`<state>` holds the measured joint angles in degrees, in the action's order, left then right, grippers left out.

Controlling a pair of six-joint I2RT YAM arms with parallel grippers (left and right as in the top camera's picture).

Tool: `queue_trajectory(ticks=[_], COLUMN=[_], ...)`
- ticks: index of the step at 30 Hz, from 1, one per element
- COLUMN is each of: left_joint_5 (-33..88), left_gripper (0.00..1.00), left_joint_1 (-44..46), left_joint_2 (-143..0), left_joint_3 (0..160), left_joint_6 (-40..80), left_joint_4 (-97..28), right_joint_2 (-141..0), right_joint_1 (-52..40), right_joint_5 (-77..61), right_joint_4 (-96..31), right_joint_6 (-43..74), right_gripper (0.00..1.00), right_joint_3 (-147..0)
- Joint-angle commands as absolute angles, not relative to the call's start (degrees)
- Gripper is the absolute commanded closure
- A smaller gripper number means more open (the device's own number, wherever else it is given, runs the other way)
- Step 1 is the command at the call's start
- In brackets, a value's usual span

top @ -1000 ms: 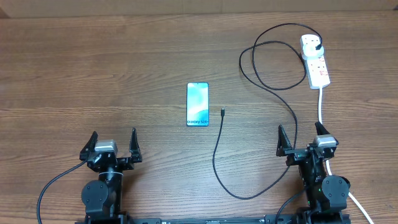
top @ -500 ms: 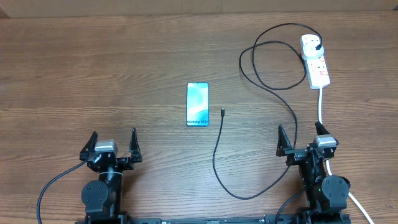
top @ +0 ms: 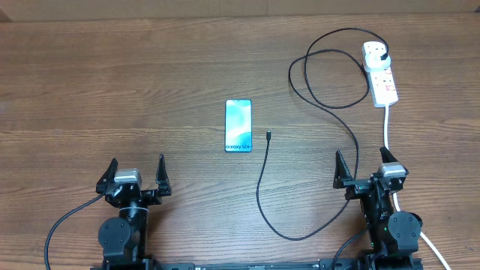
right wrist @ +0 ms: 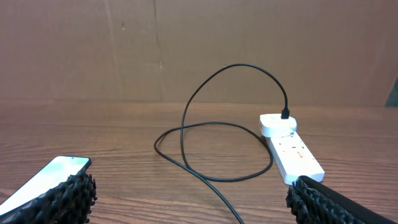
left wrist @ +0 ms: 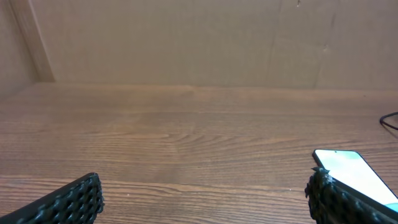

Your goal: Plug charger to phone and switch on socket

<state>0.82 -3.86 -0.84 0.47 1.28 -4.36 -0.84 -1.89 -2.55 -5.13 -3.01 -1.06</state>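
Observation:
The phone [top: 238, 125] lies flat mid-table, teal screen up; it also shows in the left wrist view [left wrist: 354, 173] and the right wrist view [right wrist: 46, 177]. The charger [top: 264, 187], a thin black cable, has its connector tip [top: 268, 135] just right of the phone and loops back to its black plug [top: 383, 54], seated in the white socket [top: 380, 75] at the far right. The cable [right wrist: 205, 146] and socket [right wrist: 292, 149] show in the right wrist view. My left gripper [top: 136, 174] and right gripper [top: 363, 166] stand open and empty near the front edge.
The socket's thick white cord [top: 387, 127] runs toward the front past the right arm. A brown board wall [left wrist: 199, 43] stands at the back of the wooden table [top: 112, 90].

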Motion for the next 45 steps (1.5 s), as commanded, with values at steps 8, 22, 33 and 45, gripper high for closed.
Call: queue_trajectory(ticks=[8, 22, 33, 45], left_joint_5=[15.4, 20.4, 16.3, 42.5], left_gripper=[0.0, 0.0, 0.0, 0.0], left_joint_1=[-3.7, -3.7, -3.7, -3.7], left_joint_2=[-0.3, -0.3, -3.0, -37.2], left_joint_3=[0.3, 0.3, 16.1, 62.0], left_joint_6=[15.0, 27.3, 28.0, 15.2], left_joint_4=[-1.0, 30.7, 27.4, -25.5], right_joint_2=[-0.2, -0.2, -0.2, -0.2], right_joint_1=[-1.7, -1.7, -1.7, -1.7], right_joint_5=[-2.6, -2.6, -2.6, -2.6], right_joint_4=[-4.7, -4.7, -4.7, -4.7], right_joint_6=[-3.0, -3.0, -3.0, -3.0], right_gripper=[0.0, 0.0, 0.0, 0.0], right_joint_3=[-0.4, -0.4, -0.4, -0.4])
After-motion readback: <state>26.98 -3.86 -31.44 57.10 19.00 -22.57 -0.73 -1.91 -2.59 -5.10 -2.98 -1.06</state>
